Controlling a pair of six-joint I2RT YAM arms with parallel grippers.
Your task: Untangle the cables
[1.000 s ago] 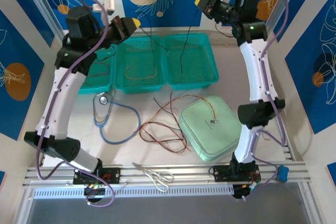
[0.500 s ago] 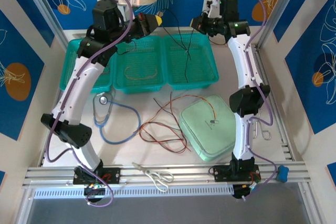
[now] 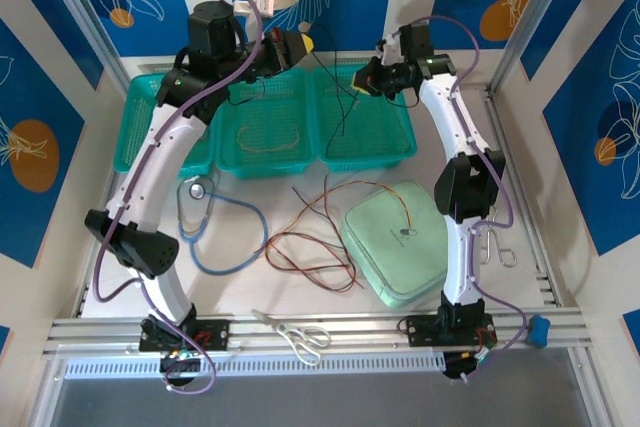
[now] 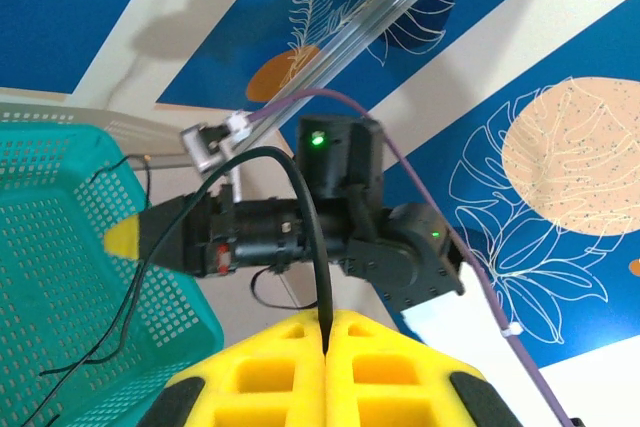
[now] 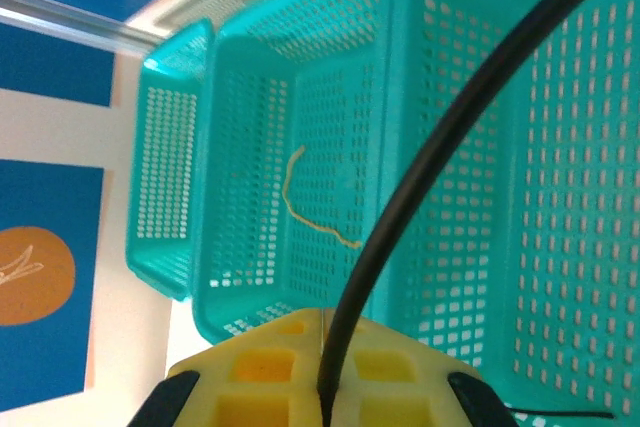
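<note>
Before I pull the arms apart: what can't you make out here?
Top view: which strand crosses over which in the red and tan cables; too thin.
Top view: floor of the left basket, partly hidden by the left arm.
Right wrist view: black cable, blurred, cut off at the top-right corner.

Bright, even light from above casts only soft shadows on the table (image 3: 230, 292) and wall (image 4: 150, 37); the top view is sharp, while each wrist view renders the near black cable (image 5: 400, 197) and yellow fingers (image 4: 260, 367) slightly out of focus.
</note>
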